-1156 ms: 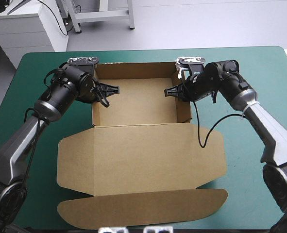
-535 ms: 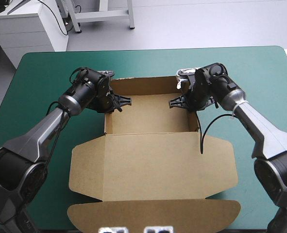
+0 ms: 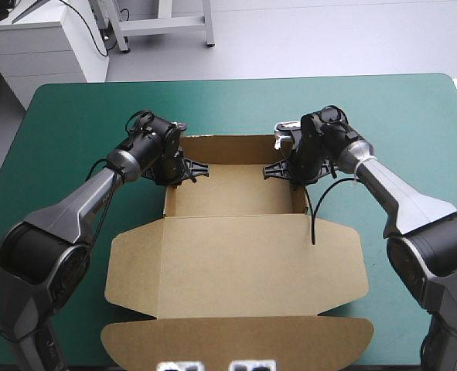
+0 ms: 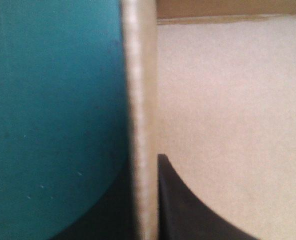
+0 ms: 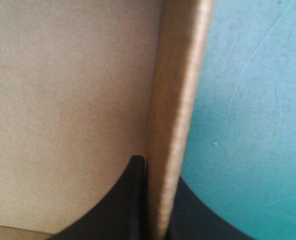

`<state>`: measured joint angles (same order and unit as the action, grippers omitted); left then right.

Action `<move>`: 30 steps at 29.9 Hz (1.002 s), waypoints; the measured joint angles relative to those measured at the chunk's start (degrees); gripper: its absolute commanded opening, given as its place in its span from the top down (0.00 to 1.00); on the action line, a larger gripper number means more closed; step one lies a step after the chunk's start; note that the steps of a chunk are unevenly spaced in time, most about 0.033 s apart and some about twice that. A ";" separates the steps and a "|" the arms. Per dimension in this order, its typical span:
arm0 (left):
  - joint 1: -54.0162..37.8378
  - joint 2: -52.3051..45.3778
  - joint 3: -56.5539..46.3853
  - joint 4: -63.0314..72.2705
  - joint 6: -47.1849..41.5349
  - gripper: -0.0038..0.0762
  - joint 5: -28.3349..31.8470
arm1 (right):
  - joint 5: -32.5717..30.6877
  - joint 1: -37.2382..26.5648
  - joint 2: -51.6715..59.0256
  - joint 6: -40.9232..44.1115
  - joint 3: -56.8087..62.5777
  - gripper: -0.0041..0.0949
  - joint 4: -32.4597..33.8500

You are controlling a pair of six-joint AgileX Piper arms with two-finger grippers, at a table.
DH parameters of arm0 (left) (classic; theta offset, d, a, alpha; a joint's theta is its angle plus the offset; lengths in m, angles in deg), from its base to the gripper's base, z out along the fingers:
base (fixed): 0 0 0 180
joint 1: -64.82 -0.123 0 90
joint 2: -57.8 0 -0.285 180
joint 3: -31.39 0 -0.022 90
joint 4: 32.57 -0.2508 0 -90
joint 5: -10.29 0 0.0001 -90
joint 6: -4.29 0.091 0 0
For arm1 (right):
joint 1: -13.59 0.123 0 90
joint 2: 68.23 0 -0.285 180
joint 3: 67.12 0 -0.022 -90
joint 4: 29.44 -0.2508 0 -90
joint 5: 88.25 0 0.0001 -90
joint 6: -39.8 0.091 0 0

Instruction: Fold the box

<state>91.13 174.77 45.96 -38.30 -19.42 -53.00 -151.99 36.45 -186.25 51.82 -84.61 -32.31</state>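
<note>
I have the box (image 3: pixel 213 247) standing as an open tray (image 3: pixel 236 189) between my two grippers, its walls raised. Its lid (image 3: pixel 236 267) lies flat on the side nearer the robot, and the rounded front flap (image 3: pixel 236 344) reaches the table's near edge.

The left gripper (image 3: pixel 199 168) is clamped on the tray's left wall (image 3: pixel 168 197), about midway along. In the left wrist view the wall's edge (image 4: pixel 140 100) runs straight ahead between the fingers, which are all but closed on the board. One black finger (image 4: pixel 188 210) is inside, against the tray's pale floor. The other is outside, over the teal-green cover (image 4: pixel 52 100).

The right gripper (image 3: pixel 273 168) mirrors it on the right wall (image 3: pixel 299 197), also about midway along. In its wrist view the brown board (image 5: pixel 180 100) stands upright in the pinch. One finger (image 5: pixel 127 200) is on the tray's inner side, and its mate is on the outer side above the cover (image 5: pixel 258 100). These jaws are likewise nearly closed, with only the sheet between them.

Both gripper tips point down onto the side walls, well apart, with the bare tray floor between them. The far wall lies beyond both grippers. The table's cover (image 3: pixel 73 124) shows on every side of the box.
</note>
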 measured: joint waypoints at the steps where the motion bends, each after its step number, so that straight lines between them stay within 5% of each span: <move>1: 0.00 0.21 0.00 0.00 0.00 0.96 0.14 | 0.00 0.00 0.00 0.07 0.00 0.96 0.08; 7: 0.00 0.54 0.11 0.00 1.78 0.96 0.92 | -0.74 0.00 0.00 0.27 -0.19 0.89 0.85; 12: 0.00 0.61 0.11 0.41 5.92 0.85 1.55 | -2.25 0.05 -0.13 -1.41 -0.19 0.58 1.88; 16: 0.10 0.80 0.18 1.07 8.68 0.63 1.21 | -3.67 0.49 -0.52 0.74 -0.19 0.38 2.87; 22: 0.35 1.21 0.18 1.25 10.02 0.37 0.14 | -5.75 0.56 -0.58 4.15 -1.14 0.37 5.89; 30: 0.40 0.70 0.18 0.85 10.27 0.36 -0.32 | -6.44 0.56 -0.39 4.35 -5.31 0.37 6.74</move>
<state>91.53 175.47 46.13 -37.45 -9.15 -53.32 -158.43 37.01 -186.64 56.17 -89.91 -25.57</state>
